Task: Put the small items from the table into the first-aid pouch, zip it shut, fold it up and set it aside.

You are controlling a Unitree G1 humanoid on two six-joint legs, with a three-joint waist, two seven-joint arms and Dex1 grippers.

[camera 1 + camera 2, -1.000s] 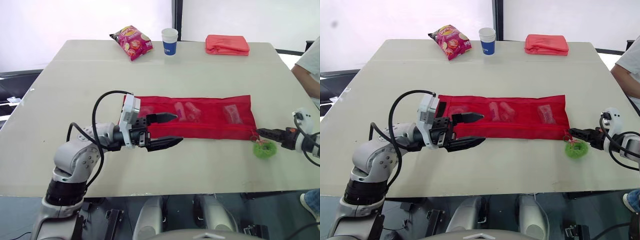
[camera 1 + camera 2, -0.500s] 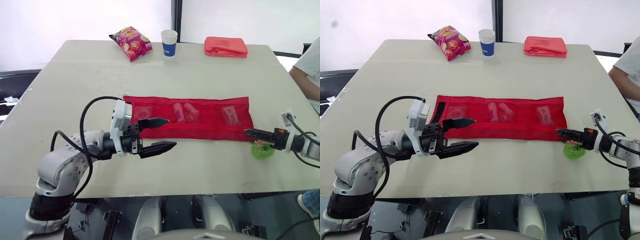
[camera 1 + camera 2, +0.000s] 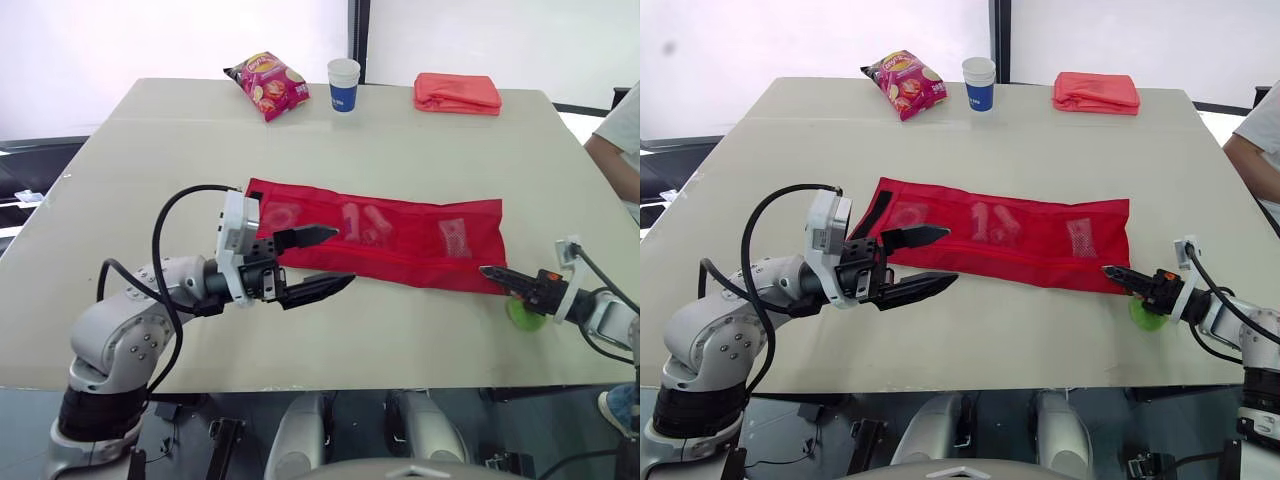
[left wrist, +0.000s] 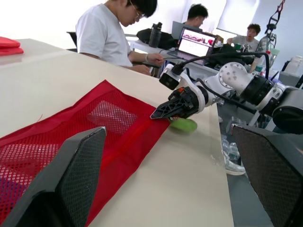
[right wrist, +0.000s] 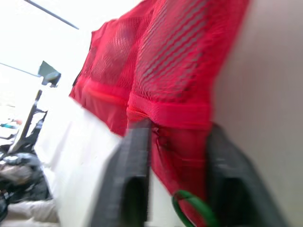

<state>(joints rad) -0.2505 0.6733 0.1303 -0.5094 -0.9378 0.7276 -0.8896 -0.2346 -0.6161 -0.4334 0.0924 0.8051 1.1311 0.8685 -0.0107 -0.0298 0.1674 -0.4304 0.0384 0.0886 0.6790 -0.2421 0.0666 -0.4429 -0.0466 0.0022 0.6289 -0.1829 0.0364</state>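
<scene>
Red mesh pouch (image 3: 400, 262) is laid out flat and unfolded across the middle of the surface (image 3: 400, 140), set at a slight slant, its left end farther back than its right. Small items (image 3: 363, 222) are seen through the mesh in separate pockets along its length. Left hand (image 3: 343, 255) is held just above the near left part of the pouch, released, fingers (image 4: 71, 179) spread wide, nothing grasped. Right hand (image 3: 487, 271) is placed at the near right corner of the pouch, narrowed and still closing around the red fabric there. A green ring (image 3: 522, 310) lies on the surface just under that hand, beside the same corner. Along the far edge, well apart from the pouch, a chip bag (image 3: 266, 85), a paper cup (image 3: 343, 84) and a folded red cloth (image 3: 457, 92) are noted. A person in a white shirt (image 4: 106, 33) is seated at the right side.
</scene>
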